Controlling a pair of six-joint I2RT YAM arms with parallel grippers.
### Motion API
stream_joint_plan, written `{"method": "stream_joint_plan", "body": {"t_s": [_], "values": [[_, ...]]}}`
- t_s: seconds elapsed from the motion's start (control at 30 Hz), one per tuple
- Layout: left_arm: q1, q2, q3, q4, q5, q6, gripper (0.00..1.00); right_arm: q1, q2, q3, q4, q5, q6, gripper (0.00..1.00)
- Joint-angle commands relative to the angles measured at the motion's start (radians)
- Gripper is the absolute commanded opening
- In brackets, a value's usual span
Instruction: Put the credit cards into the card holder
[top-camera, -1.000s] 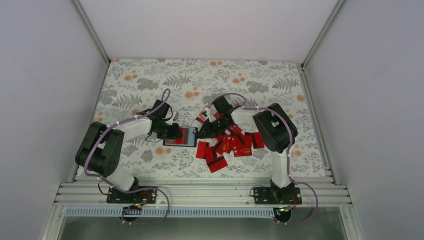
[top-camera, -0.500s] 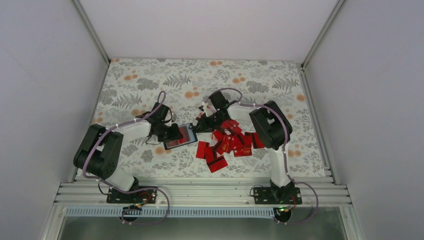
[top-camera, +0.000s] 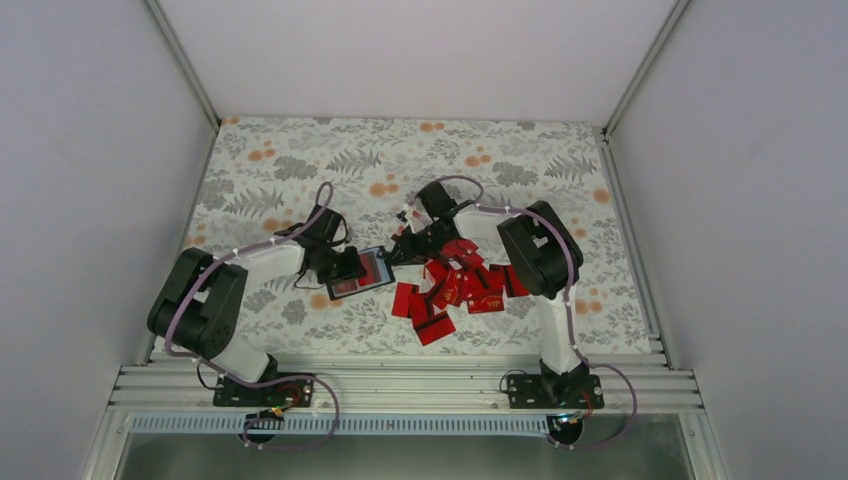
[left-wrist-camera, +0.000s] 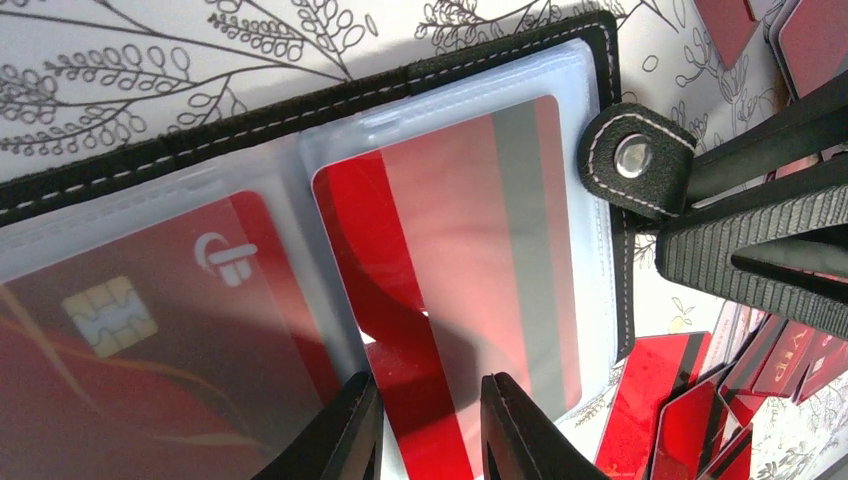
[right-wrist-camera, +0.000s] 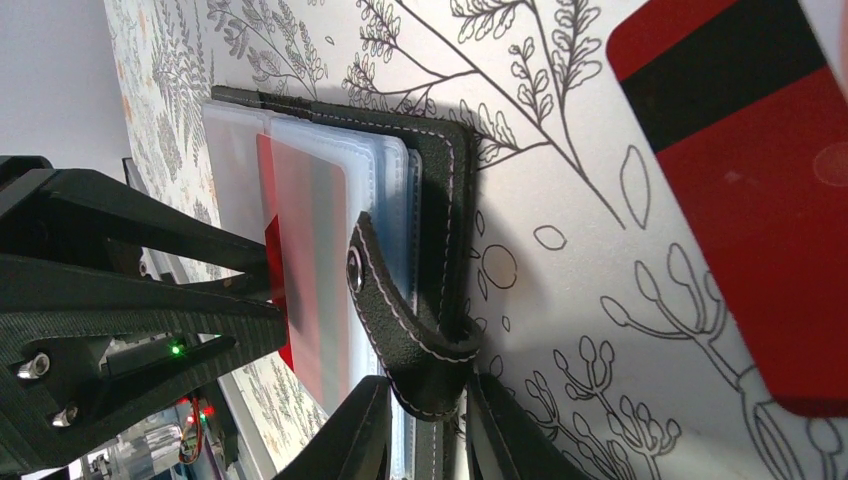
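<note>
The black card holder (top-camera: 368, 273) lies open between my grippers. In the left wrist view its clear pockets (left-wrist-camera: 300, 105) hold a red chip card (left-wrist-camera: 150, 330) and a striped red card (left-wrist-camera: 480, 250). A bare red strip of that card sticks out toward the spine. My left gripper (left-wrist-camera: 428, 385) is narrowly open, with its fingertips on either side of the strip. My right gripper (right-wrist-camera: 428, 395) is shut on the holder's snap tab (right-wrist-camera: 400, 320) at its right end. Several loose red credit cards (top-camera: 455, 290) are piled just right of the holder.
A floral cloth (top-camera: 300, 160) covers the table. Grey walls stand close on the left, right and far sides. An aluminium rail (top-camera: 400, 385) runs along the near edge by the arm bases. One loose striped card (right-wrist-camera: 760, 200) lies close to my right gripper.
My right gripper has shifted a little left and away, and the holder has tilted with it. My left gripper has followed slightly. Over the last half second almost nothing has moved.
</note>
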Motion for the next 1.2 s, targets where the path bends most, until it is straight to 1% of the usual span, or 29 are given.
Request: {"method": "stream_joint_plan", "body": {"t_s": [0.0, 0.13, 0.37, 0.57, 0.8, 1.17], "values": [[-0.021, 0.033, 0.042, 0.004, -0.023, -0.027, 0.26, 0.007, 0.026, 0.02, -0.003, -0.015, -0.013, 0.2], [-0.04, 0.066, 0.088, -0.023, -0.041, -0.044, 0.29, 0.007, 0.022, 0.018, 0.0, -0.017, -0.016, 0.2], [-0.068, 0.109, 0.152, -0.074, -0.065, -0.054, 0.3, 0.007, 0.017, 0.014, 0.006, -0.02, -0.013, 0.2], [-0.082, 0.125, 0.182, -0.098, -0.072, -0.065, 0.39, 0.007, 0.014, 0.013, 0.013, -0.024, -0.008, 0.2], [-0.121, 0.187, 0.29, -0.237, -0.162, -0.128, 0.48, 0.007, 0.014, 0.017, 0.023, -0.036, -0.001, 0.2], [-0.182, 0.262, 0.405, -0.355, -0.22, -0.211, 0.49, 0.006, 0.011, 0.024, 0.037, -0.037, 0.009, 0.2]]}}
